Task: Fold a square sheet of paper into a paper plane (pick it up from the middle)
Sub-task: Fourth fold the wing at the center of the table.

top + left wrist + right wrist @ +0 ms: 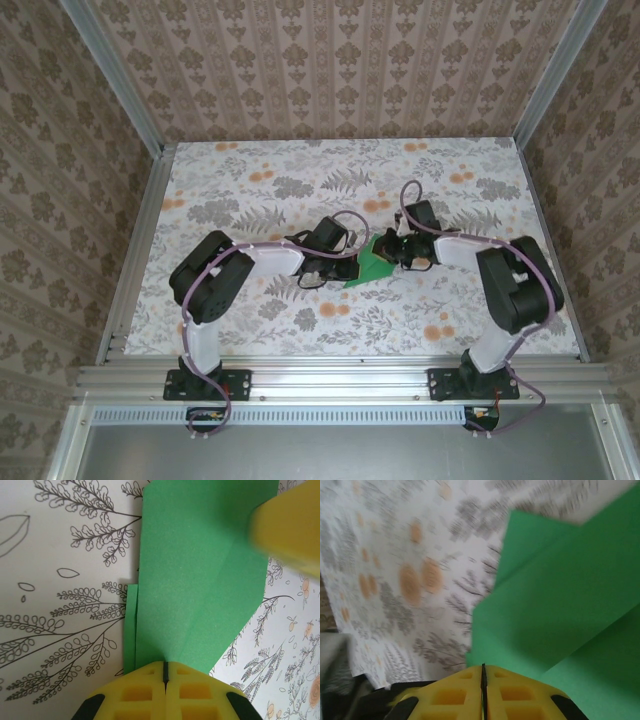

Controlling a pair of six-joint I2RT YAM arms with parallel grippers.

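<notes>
The square sheet of paper (372,264) is bright green and folded into overlapping flaps with a diagonal crease, and sits between the two arms at mid-table. In the left wrist view the paper (200,580) runs straight out from my left gripper (164,666), whose yellow jaws are shut on its near end. My left gripper (347,270) holds the paper's left side. My right gripper (393,252) meets it from the right. In the right wrist view my right gripper (483,669) is over the paper (560,610), near a corner. In the left wrist view a right fingertip (287,527) shows blurred over the paper's far edge.
The floral-patterned table (250,190) spreads around the paper. Patterned walls and aluminium frame posts (135,250) close in the sides and back. Both arms' elbows (210,285) bend outward near the front rail.
</notes>
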